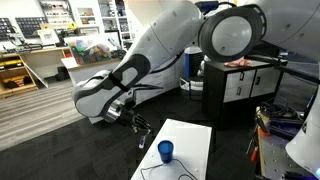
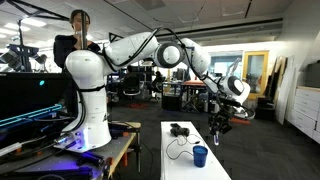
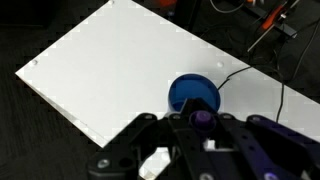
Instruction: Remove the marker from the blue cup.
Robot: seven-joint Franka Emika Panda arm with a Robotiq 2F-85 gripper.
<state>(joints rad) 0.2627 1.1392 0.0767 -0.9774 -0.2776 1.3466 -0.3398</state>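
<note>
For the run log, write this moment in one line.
gripper: shut on marker | marker: clear of blue cup | blue cup: upright on table

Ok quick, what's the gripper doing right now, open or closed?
Gripper: closed on the marker, off to one side of the blue cup.
</note>
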